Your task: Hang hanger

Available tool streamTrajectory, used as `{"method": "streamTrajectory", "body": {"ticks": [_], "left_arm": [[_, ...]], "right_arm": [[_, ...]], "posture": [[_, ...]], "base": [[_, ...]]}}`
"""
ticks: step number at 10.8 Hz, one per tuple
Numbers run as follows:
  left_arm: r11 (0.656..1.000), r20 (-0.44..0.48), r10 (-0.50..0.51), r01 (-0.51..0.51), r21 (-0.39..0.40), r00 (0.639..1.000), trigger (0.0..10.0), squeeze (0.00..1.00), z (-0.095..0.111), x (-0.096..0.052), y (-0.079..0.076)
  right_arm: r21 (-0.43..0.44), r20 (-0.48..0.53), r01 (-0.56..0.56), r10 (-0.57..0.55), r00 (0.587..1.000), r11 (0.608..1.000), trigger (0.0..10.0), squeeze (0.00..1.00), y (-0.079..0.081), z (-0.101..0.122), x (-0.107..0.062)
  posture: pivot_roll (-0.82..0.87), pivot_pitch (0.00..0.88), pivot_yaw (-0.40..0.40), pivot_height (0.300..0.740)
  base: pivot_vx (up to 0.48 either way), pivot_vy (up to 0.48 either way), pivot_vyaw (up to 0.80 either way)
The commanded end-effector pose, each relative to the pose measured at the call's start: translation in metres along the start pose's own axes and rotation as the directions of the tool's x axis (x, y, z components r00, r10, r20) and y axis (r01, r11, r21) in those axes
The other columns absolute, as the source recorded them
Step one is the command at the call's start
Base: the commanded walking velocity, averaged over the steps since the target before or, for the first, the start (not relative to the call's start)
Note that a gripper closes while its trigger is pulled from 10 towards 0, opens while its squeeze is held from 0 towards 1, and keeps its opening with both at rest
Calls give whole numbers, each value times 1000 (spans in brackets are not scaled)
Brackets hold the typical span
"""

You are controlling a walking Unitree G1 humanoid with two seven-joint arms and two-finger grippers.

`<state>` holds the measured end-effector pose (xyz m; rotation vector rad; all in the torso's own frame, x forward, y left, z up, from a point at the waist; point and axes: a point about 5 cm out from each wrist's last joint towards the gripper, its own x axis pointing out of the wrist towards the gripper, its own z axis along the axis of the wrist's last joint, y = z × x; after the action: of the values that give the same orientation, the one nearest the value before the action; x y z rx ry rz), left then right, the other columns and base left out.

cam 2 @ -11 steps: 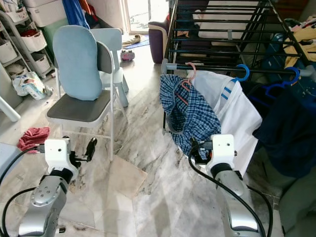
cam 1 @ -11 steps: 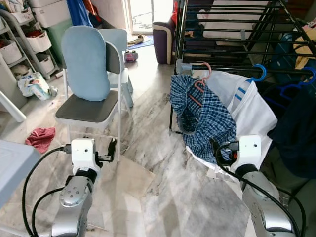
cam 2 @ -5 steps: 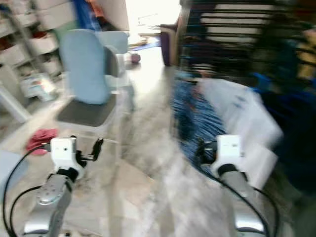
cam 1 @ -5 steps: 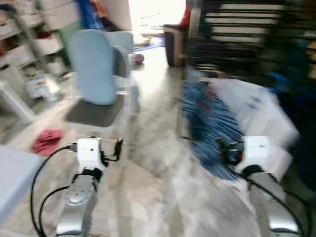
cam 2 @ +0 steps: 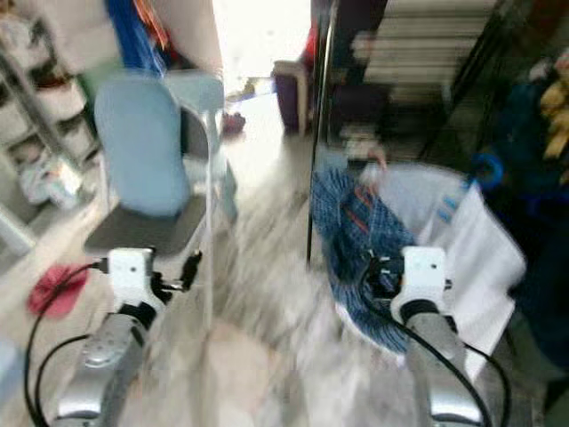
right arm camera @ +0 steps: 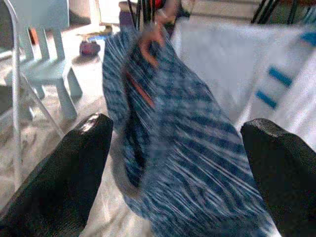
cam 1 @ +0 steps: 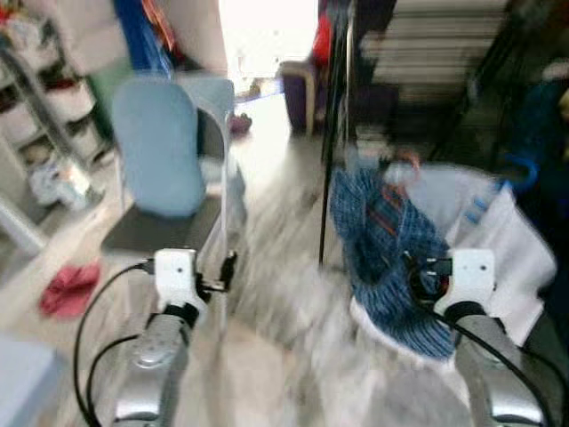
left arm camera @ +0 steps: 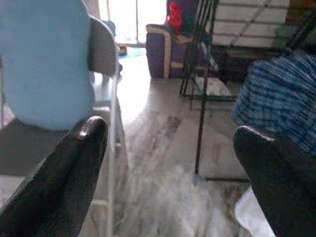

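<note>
Approach seems the step: we see right gripper (right arm camera: pixel 173 163) and left gripper (left arm camera: pixel 168 163) spread, empty. Pink hanger (cam 1: pixel 388 191) carries the plaid shirt (cam 1: pixel 391 249) at the drying rack (cam 1: pixel 342 133) front edge. Next, reach it.

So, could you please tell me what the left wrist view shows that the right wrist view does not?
The left wrist view alone shows the grey folding chair's pale blue cushion. The right wrist view alone shows the pink hanger and a white garment with blue stripes. Both show the blue checked shirt and open gripper fingers.
</note>
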<state>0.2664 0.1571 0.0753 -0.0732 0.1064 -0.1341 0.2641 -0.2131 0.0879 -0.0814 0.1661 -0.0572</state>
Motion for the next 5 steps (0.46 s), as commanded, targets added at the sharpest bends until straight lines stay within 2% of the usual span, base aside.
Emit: {"method": "streamTrajectory", "body": {"ticks": [1, 2, 4, 5], "left_arm": [[1000, -20, 25, -24, 15, 1000, 10000, 0, -4, -3, 10], [1000, -43, 12, -11, 15, 999, 10000, 0, -7, -4, 8], [998, -52, 0, 4, 70, 999, 10000, 0, -8, -3, 4], [997, -42, 7, -4, 73, 999, 10000, 0, -7, -4, 5]], "right_arm": [[17, -7, 20, -20, 1000, 1000, 10000, 0, -2, -2, -4], [11, -22, 43, -43, 999, 999, 10000, 0, -8, -7, -9], [-9, -20, 41, -41, 999, 999, 10000, 0, -7, -4, -8], [-9, -18, 36, -37, 999, 999, 10000, 0, -5, -4, -6]], "posture": [[-175, 0, 18, 740], [-175, 0, 17, 740], [-167, 0, -3, 740], [-167, 0, -3, 740]], "base": [[292, 382, 0], [0, 330, 0], [0, 0, 0], [0, 0, 0]]}}
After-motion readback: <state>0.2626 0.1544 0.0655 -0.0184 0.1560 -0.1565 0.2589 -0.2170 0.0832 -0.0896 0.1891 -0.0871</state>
